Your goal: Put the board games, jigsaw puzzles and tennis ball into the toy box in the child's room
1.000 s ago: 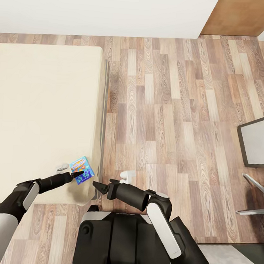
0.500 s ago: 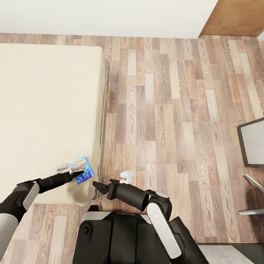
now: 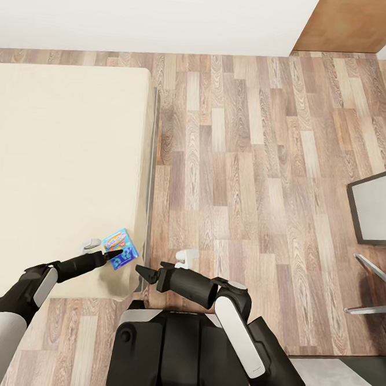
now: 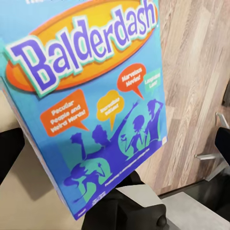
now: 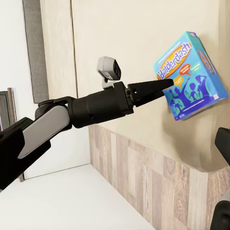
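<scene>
One blue board game box (image 3: 120,248), printed "Balderdash", lies flat on the cream bed (image 3: 62,159) near its front right corner. My left gripper (image 3: 111,257) reaches over the mattress to the box's near edge. In the left wrist view its dark fingers (image 4: 9,153) stand wide apart at either side of the box (image 4: 91,105), so it is open. From the right wrist view the left fingertips (image 5: 160,87) sit at the box (image 5: 191,76) edge. My right gripper (image 3: 141,271) hovers open just off the bed's corner, holding nothing.
Wood-plank floor (image 3: 247,162) stretches right of the bed. A grey-topped table corner (image 3: 378,210) and thin metal legs (image 3: 371,288) stand at the right edge. A white wall runs along the back, with a brown door (image 3: 357,23) at the far right.
</scene>
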Motion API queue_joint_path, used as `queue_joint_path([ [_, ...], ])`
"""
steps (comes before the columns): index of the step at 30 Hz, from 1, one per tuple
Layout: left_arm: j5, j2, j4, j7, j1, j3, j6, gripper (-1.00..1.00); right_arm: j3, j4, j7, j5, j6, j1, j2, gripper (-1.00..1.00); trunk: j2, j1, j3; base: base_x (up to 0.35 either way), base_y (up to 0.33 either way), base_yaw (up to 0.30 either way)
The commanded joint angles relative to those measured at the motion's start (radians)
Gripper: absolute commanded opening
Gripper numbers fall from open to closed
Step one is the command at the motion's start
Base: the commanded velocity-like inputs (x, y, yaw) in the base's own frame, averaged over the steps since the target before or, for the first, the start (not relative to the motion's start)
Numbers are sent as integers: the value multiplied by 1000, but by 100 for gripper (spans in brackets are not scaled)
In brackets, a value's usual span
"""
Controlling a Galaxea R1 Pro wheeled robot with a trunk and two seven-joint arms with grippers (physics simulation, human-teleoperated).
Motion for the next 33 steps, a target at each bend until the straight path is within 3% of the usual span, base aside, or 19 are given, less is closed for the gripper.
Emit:
queue_joint_path([
  [1,6,0,0,-3,0,1,8,100,-1,0,3,1,5,0,0,100,-1,1,-1,0,0,0],
  [33,7,-1,0,-7,0,1,8,100,-1,0,3,1,5,0,0,100,-1,1,-1,0,0,0],
])
